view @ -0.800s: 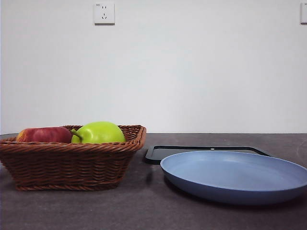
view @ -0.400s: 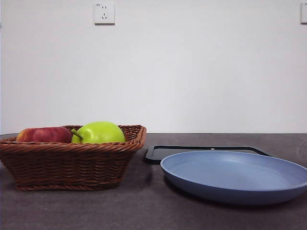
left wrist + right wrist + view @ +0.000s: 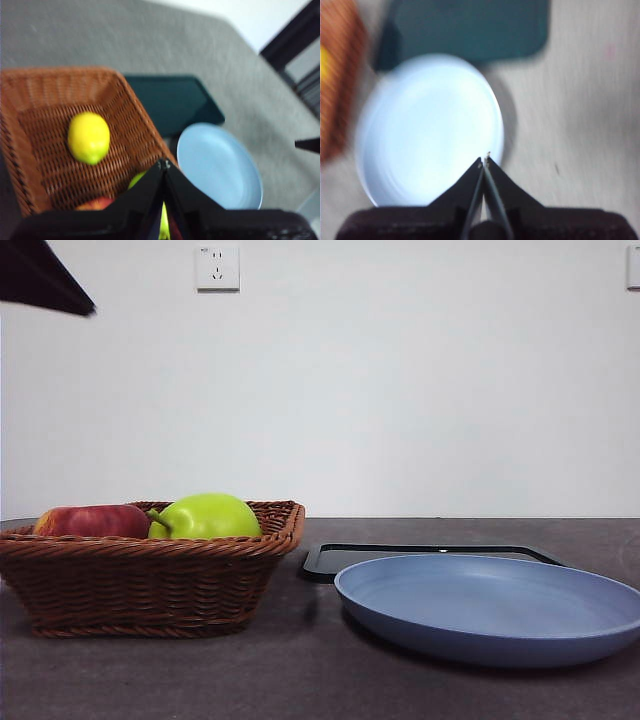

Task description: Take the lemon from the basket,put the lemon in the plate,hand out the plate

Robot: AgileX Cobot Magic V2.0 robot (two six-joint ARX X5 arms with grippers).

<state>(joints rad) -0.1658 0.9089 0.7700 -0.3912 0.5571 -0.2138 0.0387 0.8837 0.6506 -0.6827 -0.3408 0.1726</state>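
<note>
**A:** So which step are we on? Looks like step one to me. The lemon (image 3: 89, 137) is lying on the woven floor of the basket (image 3: 30, 95), off on its own at the far end from the other fruit, nothing touching it.

**B:** Yep, nothing picked yet. The left gripper (image 3: 163, 165) hangs above the basket's near side with its jaws clenched tip to tip, holding nothing. From the front I only see a black tip in the top corner, so it's high up.

**A:** So my guess for the next move: jaws need to spread, then come down over the lemon without snagging the sloping wicker wall. It's small, smooth and oval, so I'd pinch it across the short side.

**B:** Agreed. The green pear (image 3: 207, 517) and the red apple (image 3: 92, 521) stick up over the braided rim, glossy and way bulkier, but they sit at the other end, so probably not in the way.

**A:** And the right gripper (image 3: 484, 164)?

**B:** Coming down above the plate's edge, jaws pressed together too, empty.

**A:** The plate (image 3: 480, 625) is wide, shallow, matte light blue, bare inside. It sits on the grey worktop (image 3: 300, 680) beside the basket, partly overlapping a flat black tray (image 3: 330, 558) with rounded corners.

**B:** Easy landing spot, though a round lemon could roll on that smooth surface.
</note>
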